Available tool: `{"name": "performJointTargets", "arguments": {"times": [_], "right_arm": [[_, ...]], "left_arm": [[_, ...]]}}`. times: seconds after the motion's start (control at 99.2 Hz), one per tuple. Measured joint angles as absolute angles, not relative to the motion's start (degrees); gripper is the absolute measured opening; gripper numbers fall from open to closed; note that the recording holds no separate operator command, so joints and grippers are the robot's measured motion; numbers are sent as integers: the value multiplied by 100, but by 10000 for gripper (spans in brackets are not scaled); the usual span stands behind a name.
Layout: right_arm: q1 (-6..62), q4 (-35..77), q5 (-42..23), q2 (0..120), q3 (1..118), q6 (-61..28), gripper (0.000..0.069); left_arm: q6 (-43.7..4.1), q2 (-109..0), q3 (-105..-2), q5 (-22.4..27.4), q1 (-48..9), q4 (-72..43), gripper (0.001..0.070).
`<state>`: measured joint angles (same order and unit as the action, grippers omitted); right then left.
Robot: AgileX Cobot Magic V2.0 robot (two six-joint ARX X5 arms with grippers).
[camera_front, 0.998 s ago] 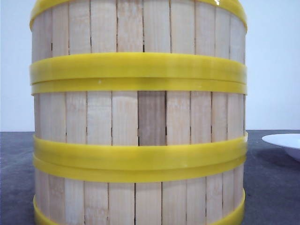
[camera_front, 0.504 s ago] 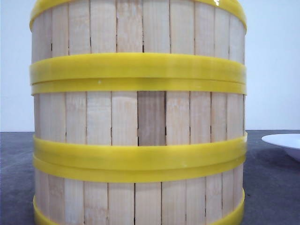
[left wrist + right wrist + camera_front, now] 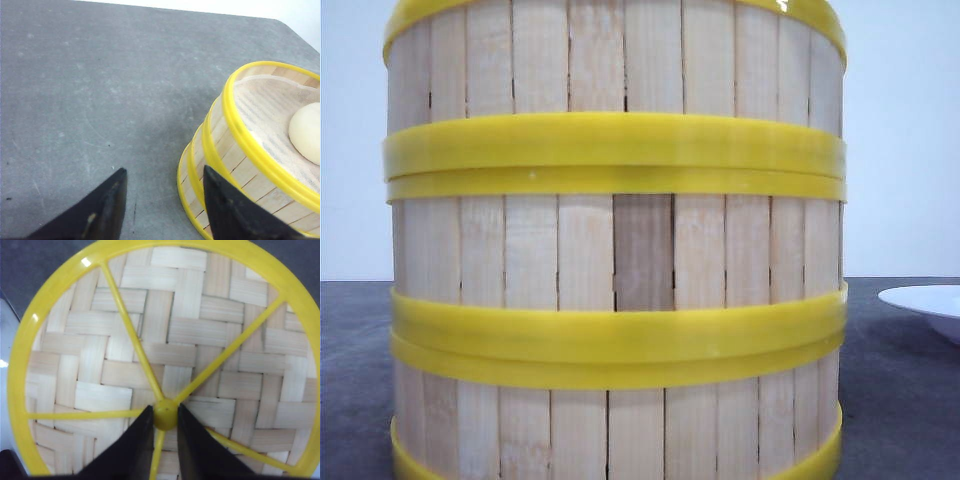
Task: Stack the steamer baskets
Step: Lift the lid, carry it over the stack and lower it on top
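Just beside left hand [image 3: 162,200]: stacked steamer baskets [image 3: 235,150].

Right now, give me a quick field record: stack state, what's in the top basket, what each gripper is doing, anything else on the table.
stack: three steamer baskets stacked upright on the grey table
top basket: open, cloth liner, one pale bun
left gripper: open, empty, beside the stack
right gripper: shut on the centre knob of the lid
lid placement: not on the stack
other: white plate, right of the stack
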<state>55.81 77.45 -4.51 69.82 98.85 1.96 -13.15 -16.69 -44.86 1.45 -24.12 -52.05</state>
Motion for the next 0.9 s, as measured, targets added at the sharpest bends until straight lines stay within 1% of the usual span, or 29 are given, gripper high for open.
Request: {"name": "performJointTargets", "arguments": {"times": [0.272,0.444,0.897], "right_arm": [[5581,7743,-438,7566,9883,180,52],[5583,7697,-123,7776,9883,145,52],[5586,7293,93,8228,9883,40,52]], "left_arm": [[-1358,-1669,-4486,145,-2412,-5205,285],[-1363,-1669,-4486,145,-2412,-5205,285],[-1374,-1669,-4486,145,-2412,-5207,285]]}}
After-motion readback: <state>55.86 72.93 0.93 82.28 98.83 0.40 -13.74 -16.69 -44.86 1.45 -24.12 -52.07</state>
